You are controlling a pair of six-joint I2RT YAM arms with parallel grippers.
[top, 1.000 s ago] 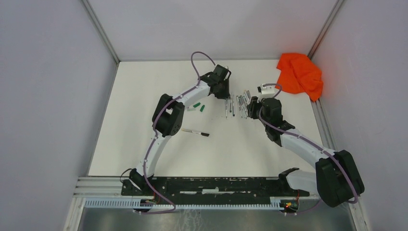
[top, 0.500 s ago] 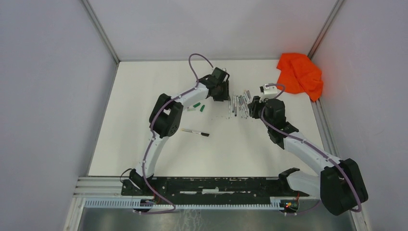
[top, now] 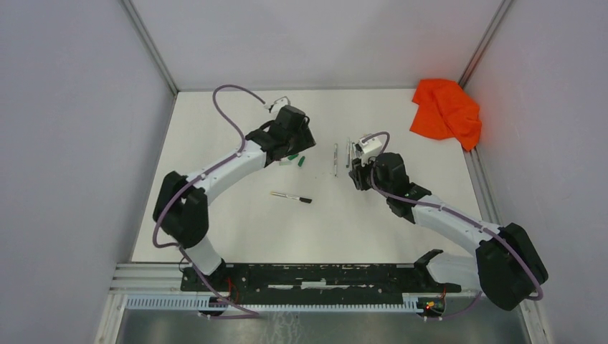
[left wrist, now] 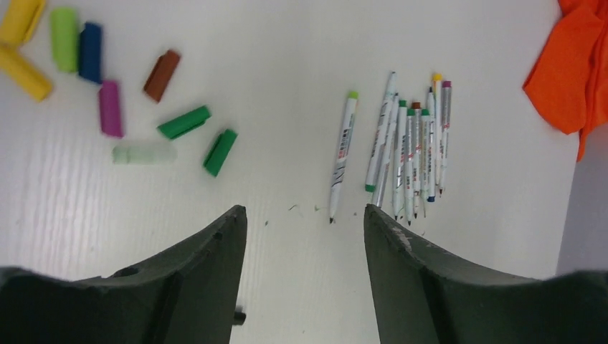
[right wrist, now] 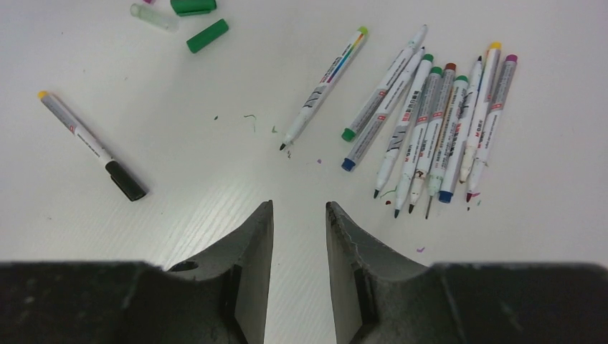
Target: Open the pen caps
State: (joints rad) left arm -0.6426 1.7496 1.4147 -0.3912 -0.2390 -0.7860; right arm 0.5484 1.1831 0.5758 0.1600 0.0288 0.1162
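Pincers hovering open over loose caps and uncapped pens.

Left pincer (left wrist: 305, 215) is hanging empty above the white bench (left wrist: 287, 43) with its jaws spread wide. Right pincer (right wrist: 300, 208) is also standing open, with a narrower gap, and is gripping nothing. Nine stubby plastic pen caps (left wrist: 109, 107) are lying loose at the upper left of the left wrist view: two yellow, one light green, one blue, one magenta, one brown-red, two dark green and one pale translucent. One thin white pen barrel with a lime end (left wrist: 343, 154) is lying alone between them and a tight cluster of about eight uncapped white-grey pens (left wrist: 416, 143). One black cap (right wrist: 127, 183) is still sitting on a white pen with a yellow end (right wrist: 75, 125), which is lying apart from the rest. One crumpled orange cloth (left wrist: 566, 79) is sitting at the far right corner.
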